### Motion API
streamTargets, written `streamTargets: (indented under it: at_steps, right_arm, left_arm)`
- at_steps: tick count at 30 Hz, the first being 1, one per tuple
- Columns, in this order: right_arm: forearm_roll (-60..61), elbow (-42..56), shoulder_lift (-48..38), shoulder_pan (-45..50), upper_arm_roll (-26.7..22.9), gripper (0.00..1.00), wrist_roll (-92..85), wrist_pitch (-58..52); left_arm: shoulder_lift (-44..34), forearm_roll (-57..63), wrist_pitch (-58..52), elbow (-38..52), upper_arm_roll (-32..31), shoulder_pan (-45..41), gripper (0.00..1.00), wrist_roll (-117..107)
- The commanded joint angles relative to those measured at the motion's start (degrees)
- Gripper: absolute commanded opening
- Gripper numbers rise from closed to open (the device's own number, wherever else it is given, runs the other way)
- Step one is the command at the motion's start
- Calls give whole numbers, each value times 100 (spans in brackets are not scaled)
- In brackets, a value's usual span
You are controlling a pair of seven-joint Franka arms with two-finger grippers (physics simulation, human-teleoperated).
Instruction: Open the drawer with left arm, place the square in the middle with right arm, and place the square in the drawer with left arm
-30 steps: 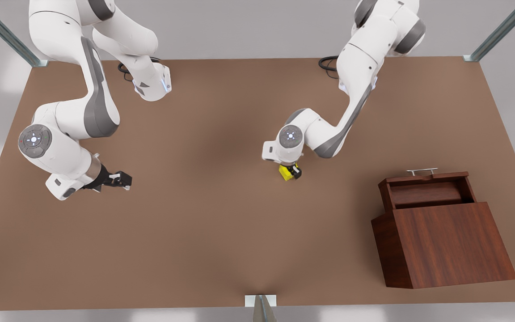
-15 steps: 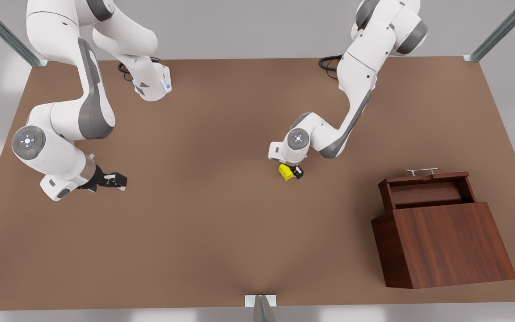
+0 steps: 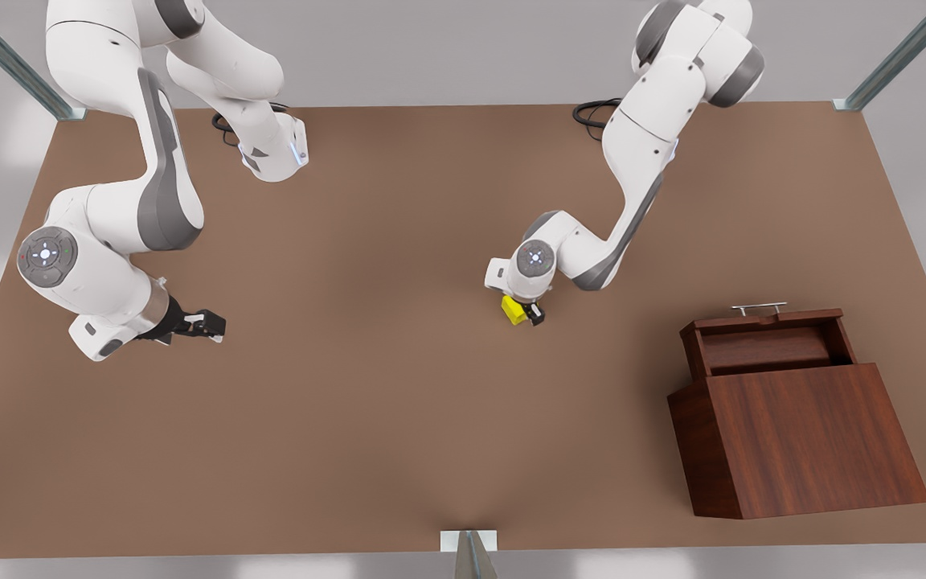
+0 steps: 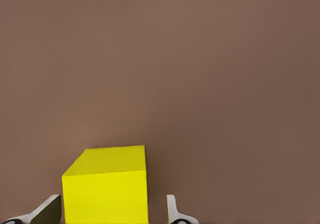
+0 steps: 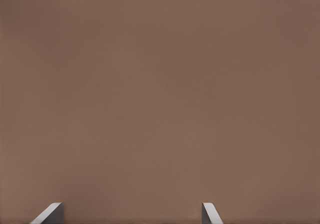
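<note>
Cube (image 3: 515, 310) is small and yellow. It sits on the brown counter (image 3: 383, 418), near the middle. The left gripper (image 3: 527, 313) is right down at the cube, on the arm that comes in from the front view's right. In the left wrist view the cube (image 4: 106, 189) is between the two fingers of the left gripper (image 4: 110, 213). One finger (image 4: 49, 210) is just beside one side of the cube, maybe touching it. The other finger (image 4: 171, 209) has a small gap to the cube. So the fingers are apart around the cube and not squeezing it.

The right gripper (image 3: 210, 324) is far off on the front view's left, high over the bare counter and well apart from the cube. This arm waits. In the right wrist view the right gripper (image 5: 130, 214) has its fingers wide apart with nothing between them.

The cabinet (image 3: 801, 438) is dark red-brown wood and stands on the front view's right. Its drawer (image 3: 764, 347) is pulled out toward the far edge of the counter, and you can see down into it. A thin silver handle (image 3: 759, 306) is on the drawer's far end. The cube is well apart from the drawer.
</note>
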Motion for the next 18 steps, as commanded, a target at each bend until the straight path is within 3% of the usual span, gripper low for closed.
streamTargets:
  at_steps: [1, 10, 11, 13, 18]
  right_arm:
    - [0, 0, 0, 0, 0, 100, 0, 0]
    - [0, 0, 8, 0, 0, 100, 0, 0]
    - [0, -9, 8, 0, 0, 100, 0, 0]
    - [0, -9, 8, 0, 0, 100, 0, 0]
    - [0, -9, 0, -26, 0, 100, -9, -9]
  left_arm:
    - [13, 7, 24, 0, 9, 7, 100, 0]
    - [304, -2, 350, 0, 70, -2, 100, 0]
    - [304, -2, 350, 0, 70, -2, 91, -26]
    - [312, -11, 350, 0, 70, -2, 63, -62]
    - [304, -11, 341, 0, 70, -2, 61, -70]
